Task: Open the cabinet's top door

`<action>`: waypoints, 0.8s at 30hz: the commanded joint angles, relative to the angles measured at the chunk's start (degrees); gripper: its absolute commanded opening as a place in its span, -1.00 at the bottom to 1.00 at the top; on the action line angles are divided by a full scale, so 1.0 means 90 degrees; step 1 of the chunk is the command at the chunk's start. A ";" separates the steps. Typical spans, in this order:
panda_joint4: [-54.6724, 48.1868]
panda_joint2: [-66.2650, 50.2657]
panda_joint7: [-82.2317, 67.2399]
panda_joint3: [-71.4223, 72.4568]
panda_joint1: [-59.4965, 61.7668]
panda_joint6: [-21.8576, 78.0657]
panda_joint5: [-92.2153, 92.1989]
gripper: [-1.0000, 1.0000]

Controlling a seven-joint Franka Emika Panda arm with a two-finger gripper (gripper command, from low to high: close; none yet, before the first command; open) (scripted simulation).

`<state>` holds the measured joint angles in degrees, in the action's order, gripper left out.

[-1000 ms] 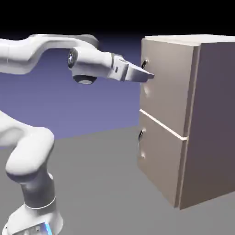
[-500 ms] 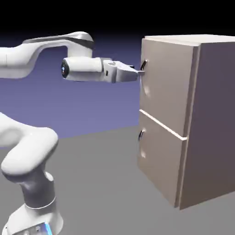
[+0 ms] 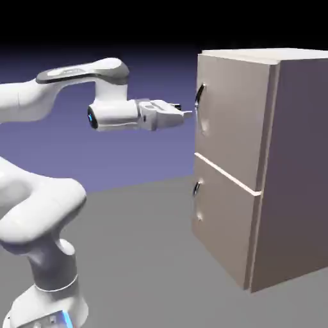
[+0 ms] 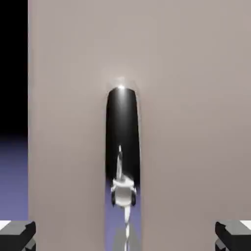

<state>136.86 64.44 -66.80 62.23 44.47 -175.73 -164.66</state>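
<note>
End effector (image 3: 191,114) lower, clear of door (image 3: 234,118)

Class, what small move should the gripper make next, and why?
Probably ease straight forward, jaws open, until the handle sits between the fingertips. The gripper is open and short of the top door, which is closed. In the hand view the handle stands upright near the middle, with a finger tip low on either side, so the line looks about right.
</note>
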 commanded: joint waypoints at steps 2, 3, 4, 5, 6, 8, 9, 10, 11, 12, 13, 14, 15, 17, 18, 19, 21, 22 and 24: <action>-0.0275 -0.0149 -0.0016 0.0195 0.0454 0.0160 -0.0045 0.00; -0.0406 -0.0220 -0.0024 0.0287 0.0669 0.0235 -0.0066 0.00; -0.0507 -0.0275 -0.0030 0.0359 0.0835 0.0294 -0.0083 0.00; -0.0507 -0.0275 -0.0030 0.0359 0.0836 0.0294 -0.0083 -1.00; -0.0507 -0.0275 -0.0030 0.0359 0.0836 0.0294 -0.0083 -1.00; -0.0121 -0.0322 -0.0059 0.0076 0.0374 0.0573 0.0106 -1.00; 0.0067 -0.0339 -0.0068 -0.0074 0.0144 0.0707 0.0211 -1.00; 0.0253 -0.0352 -0.0074 -0.0229 -0.0087 0.0838 0.0322 -1.00; 0.0436 -0.0361 -0.0077 -0.0389 -0.0318 0.0967 0.0439 -1.00; 0.0617 -0.0364 -0.0075 -0.0555 -0.0549 0.1092 0.0565 -1.00; 0.0795 -0.0362 -0.0069 -0.0726 -0.0779 0.1216 0.0698 -1.00; 0.0973 -0.0354 -0.0060 -0.0903 -0.1010 0.1337 0.0839 -1.00; 0.1148 -0.0339 -0.0045 -0.1086 -0.1241 0.1456 0.0990 -1.00; 0.1497 -0.0289 -0.0001 -0.1472 -0.1702 0.1689 0.1322 -1.00; 0.1670 -0.0252 0.0029 -0.1676 -0.1933 0.1804 0.1506 -1.00; 0.1843 -0.0207 0.0065 -0.1888 -0.2164 0.1918 0.1703 -1.00; 0.2190 -0.0088 0.0158 -0.2339 -0.2624 0.2145 0.2143 -1.00; 0.2357 -0.0015 0.0213 -0.2569 -0.2843 0.2254 0.2379 -1.00; 0.2672 0.0151 0.0339 -0.3031 -0.3248 0.2461 0.2876 -1.00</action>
<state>160.91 65.80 -63.74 34.95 15.24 -153.54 -138.77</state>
